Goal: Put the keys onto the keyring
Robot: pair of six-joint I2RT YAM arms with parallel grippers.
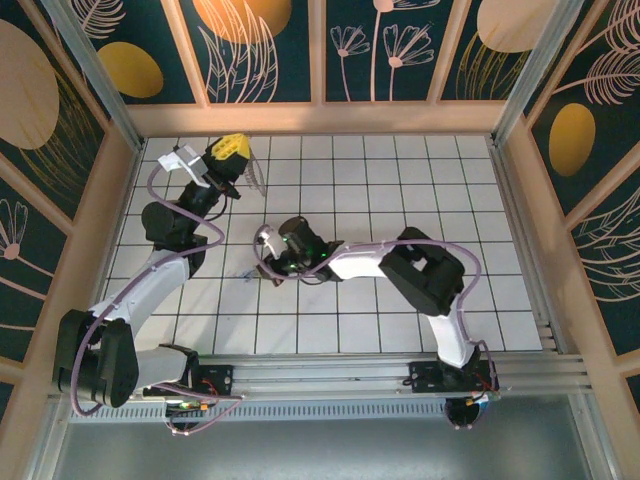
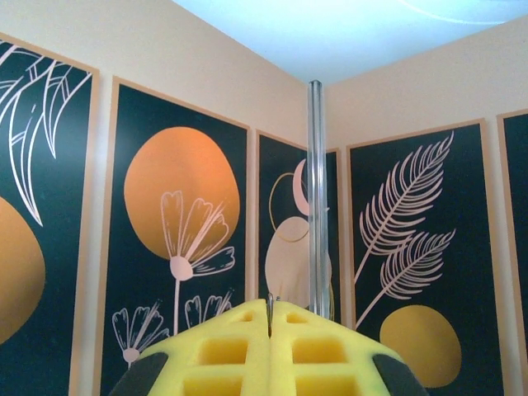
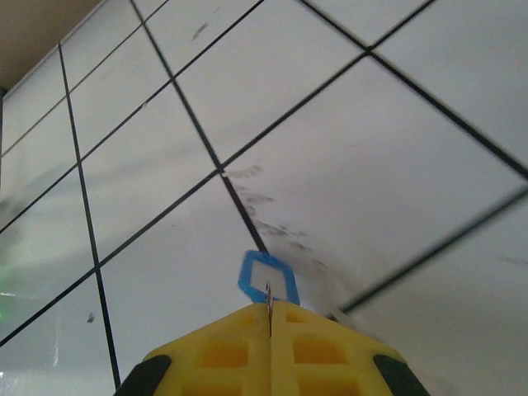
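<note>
The right end effector (image 3: 269,307) sits low over the white tiled worktop (image 3: 388,157), its yellow pads pressed together. The blue head of the keys (image 3: 245,279) pokes out right at its tips, apparently pinched there. The head's near edge is covered by the pads and the blade is out of sight behind them. A thin metal sliver stands in the seam, too small to identify. Dark smudges mark the tile just beyond the head, and the far tiles are blurred. In the top view this end effector (image 1: 272,262) is mostly covered by its own black wrist, and the keys cannot be made out beneath it.

The left end effector (image 2: 269,304) is raised and tilted up toward the wall panels (image 2: 181,198) and a metal post (image 2: 315,198), pads also closed, with a similar sliver in the seam. From above, the keyring (image 1: 262,180) is a faint pale loop just to the right of this end effector (image 1: 232,150). The loop is held at the tips.
</note>
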